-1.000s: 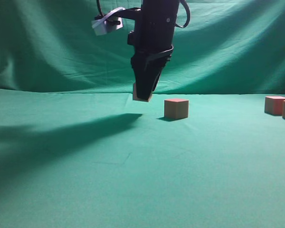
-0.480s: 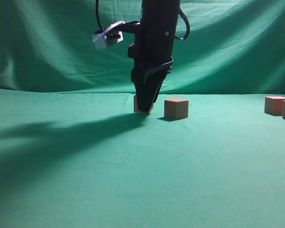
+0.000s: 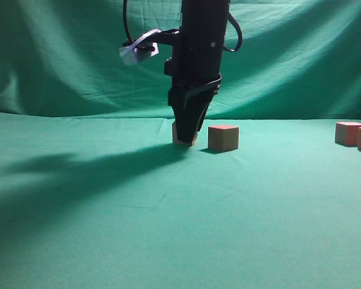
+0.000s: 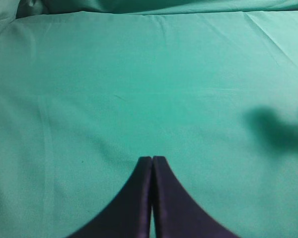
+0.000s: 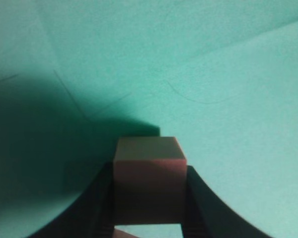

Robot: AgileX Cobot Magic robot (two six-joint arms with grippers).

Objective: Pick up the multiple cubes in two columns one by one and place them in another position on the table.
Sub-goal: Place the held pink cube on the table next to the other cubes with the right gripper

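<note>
My right gripper hangs straight down over the middle of the green table, shut on a salmon-pink cube. That cube's bottom is at the cloth or just above it. The right wrist view shows the same cube clamped between both black fingers. Just to the right, a second cube sits loose on the table. Two more cubes stand at the far right edge. The left gripper shows only in its wrist view, shut and empty above bare cloth.
A draped green backdrop rises behind the table. The right arm throws a long dark shadow to the left across the cloth. The left wrist view holds a blurred shadow at its right side.
The right gripper has come down with the cube, from hanging above the cloth to table level beside the loose cube. The other cubes have not moved.
</note>
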